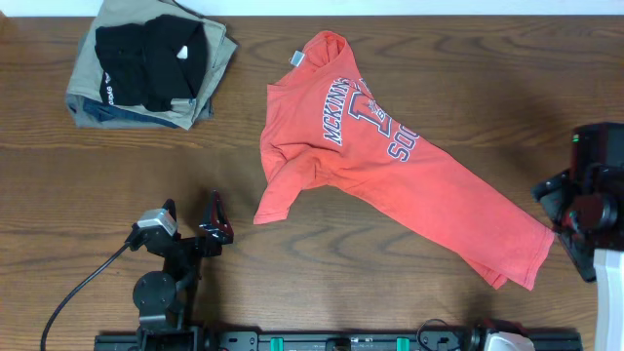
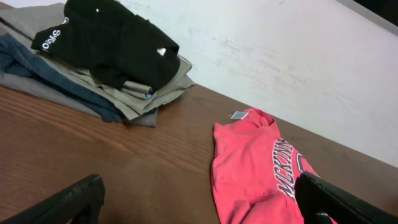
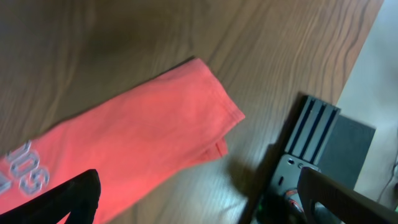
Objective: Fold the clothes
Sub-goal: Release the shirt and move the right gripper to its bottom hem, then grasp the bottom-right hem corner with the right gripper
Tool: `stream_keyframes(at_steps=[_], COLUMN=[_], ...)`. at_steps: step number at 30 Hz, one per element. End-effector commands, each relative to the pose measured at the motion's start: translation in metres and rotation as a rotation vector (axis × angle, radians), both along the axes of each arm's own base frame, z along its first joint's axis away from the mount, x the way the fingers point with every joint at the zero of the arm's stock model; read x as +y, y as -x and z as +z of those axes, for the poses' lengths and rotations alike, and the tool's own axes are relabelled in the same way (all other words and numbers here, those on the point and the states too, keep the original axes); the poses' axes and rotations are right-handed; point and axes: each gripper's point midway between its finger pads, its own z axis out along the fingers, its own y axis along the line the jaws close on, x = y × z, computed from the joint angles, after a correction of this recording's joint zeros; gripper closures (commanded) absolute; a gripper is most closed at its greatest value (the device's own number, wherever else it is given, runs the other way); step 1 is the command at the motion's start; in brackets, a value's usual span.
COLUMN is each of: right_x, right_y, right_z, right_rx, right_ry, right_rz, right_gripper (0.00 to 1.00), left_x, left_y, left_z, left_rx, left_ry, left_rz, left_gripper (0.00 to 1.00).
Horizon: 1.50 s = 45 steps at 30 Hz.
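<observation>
T-shirt (image 1: pixel 390 156) diagonal on table (image 1: pixel 322 273), 12 to 4 o'clock; left tool (image 1: pixel 193 216) 7 o'clock, right tool (image 3: pixel 196 186) 3 o'clock, both spread.

The left end effector (image 1: pixel 193 210) is black with red trim, a grey camera block (image 1: pixel 154 222) and a trailing black cable (image 1: pixel 83 291).

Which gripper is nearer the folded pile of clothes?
Left. The left gripper sits on the folded pile's side of the table, nearer the front edge; the right gripper is at the far right, beyond the T-shirt.
</observation>
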Motion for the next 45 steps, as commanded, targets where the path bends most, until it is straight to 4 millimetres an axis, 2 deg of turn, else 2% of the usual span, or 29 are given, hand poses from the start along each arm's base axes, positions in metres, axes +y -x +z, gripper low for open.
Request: stream_keyframes(at_steps=[1,4,7,12,16,20,26,32,37,40,45], right_x=[-0.006,-0.011,-0.015,-0.029,-0.03,-0.028,-0.029,-0.043,-0.051,-0.051,-0.038], right_y=[0.002,-0.005,-0.003,0.009,0.024,0.034,0.046,0.055,0.05,0.051,0.056], right_z=[-0.029,-0.056,-0.085,-0.13,-0.164,-0.187,-0.203,-0.208,-0.21,-0.212,-0.222], right_rx=[0.046,0.041,0.046,0.067,0.109,0.138,0.141,0.106,0.076,0.078,0.089], right_ry=[-0.082,-0.166,-0.255,-0.34,-0.405,-0.437,-0.455,-0.45,-0.431,-0.431,-0.472], right_rz=[0.008,0.02,-0.028,-0.154,-0.225,-0.261,-0.314,-0.398,-0.321,-0.312,-0.312], right_gripper=[0.01,0.01,0.01,0.01,0.01,0.01,0.01,0.01,0.01,0.01,0.01], left_x=[-0.001,-0.001,-0.001,-0.001,-0.001,-0.001,-0.001,-0.001,-0.001,-0.001,-0.001], left_y=[0.001,0.001,0.001,0.001,0.001,0.001,0.001,0.001,0.001,0.001,0.001], left_z=[-0.015,-0.015,-0.015,-0.015,-0.015,-0.015,-0.015,-0.015,-0.015,-0.015,-0.015], left_rx=[0.044,0.044,0.044,0.044,0.044,0.044,0.044,0.044,0.044,0.044,0.044], left_ry=[0.005,0.005,0.005,0.005,0.005,0.005,0.005,0.005,0.005,0.005,0.005], left_rz=[-0.01,-0.01,-0.01,-0.01,-0.01,-0.01,-0.01,-0.01,-0.01,-0.01,-0.01], left_gripper=[0.02,0.02,0.02,0.02,0.02,0.02,0.02,0.02,0.02,0.02,0.02])
